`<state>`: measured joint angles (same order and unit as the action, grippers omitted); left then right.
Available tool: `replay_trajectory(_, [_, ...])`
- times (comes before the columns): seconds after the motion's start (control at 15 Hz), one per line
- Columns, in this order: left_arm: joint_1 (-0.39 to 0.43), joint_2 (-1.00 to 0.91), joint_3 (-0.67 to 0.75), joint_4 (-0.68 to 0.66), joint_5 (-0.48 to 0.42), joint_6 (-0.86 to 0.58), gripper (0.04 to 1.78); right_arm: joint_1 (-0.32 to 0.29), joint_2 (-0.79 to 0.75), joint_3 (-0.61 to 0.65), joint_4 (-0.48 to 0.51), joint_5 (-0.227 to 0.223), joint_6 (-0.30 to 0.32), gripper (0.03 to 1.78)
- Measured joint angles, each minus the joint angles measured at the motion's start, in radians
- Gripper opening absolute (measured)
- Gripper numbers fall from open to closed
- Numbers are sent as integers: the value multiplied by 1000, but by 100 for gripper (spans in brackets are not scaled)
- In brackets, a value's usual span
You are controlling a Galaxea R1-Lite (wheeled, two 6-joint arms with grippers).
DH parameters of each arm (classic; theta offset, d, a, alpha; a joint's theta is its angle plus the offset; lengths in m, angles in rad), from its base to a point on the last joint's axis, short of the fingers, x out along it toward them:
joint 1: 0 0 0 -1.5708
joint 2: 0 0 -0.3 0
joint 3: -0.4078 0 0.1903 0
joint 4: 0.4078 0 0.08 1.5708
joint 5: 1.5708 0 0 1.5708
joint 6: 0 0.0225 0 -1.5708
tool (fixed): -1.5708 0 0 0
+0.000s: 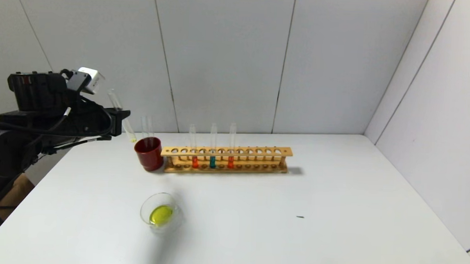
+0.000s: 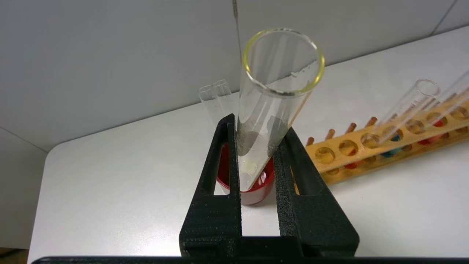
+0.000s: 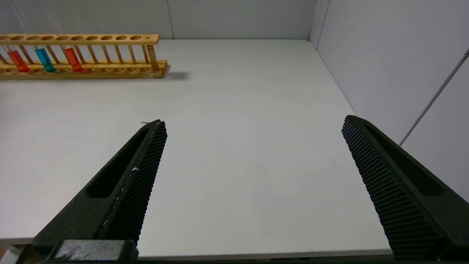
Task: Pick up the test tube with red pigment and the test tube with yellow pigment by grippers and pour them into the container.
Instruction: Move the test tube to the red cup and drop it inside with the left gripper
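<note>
My left tool [image 2: 256, 154] is clamped on the emptied yellow tube [image 2: 273, 106], above the red cup [image 2: 253, 190]. Dish [image 1: 161, 213] holds yellow. Lower slowly, upright, clear of the tubes already inside. Right tool [image 3: 253, 183] apart, idle.

Lab bench: wooden test-tube rack [image 1: 226, 160].

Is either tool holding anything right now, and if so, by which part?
The left tool grips the emptied test tube with yellow pigment around its lower half, above the red cup. The right tool holds nothing.
</note>
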<state>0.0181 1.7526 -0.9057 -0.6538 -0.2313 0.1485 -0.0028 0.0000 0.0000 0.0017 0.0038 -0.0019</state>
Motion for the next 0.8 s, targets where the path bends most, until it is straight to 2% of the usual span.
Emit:
replay_trajectory(0.33, [16, 95, -45, -8, -62, -19, 31, 0, 0, 0, 0, 0, 0, 175])
replay_trajectory(0.6, [16, 162, -71, -12, -65, -23, 31, 0, 0, 0, 0, 0, 1, 175])
replay_trajectory(0.8, [17, 206, -74, -89, -63, -18, 31, 0, 0, 0, 0, 0, 0, 175])
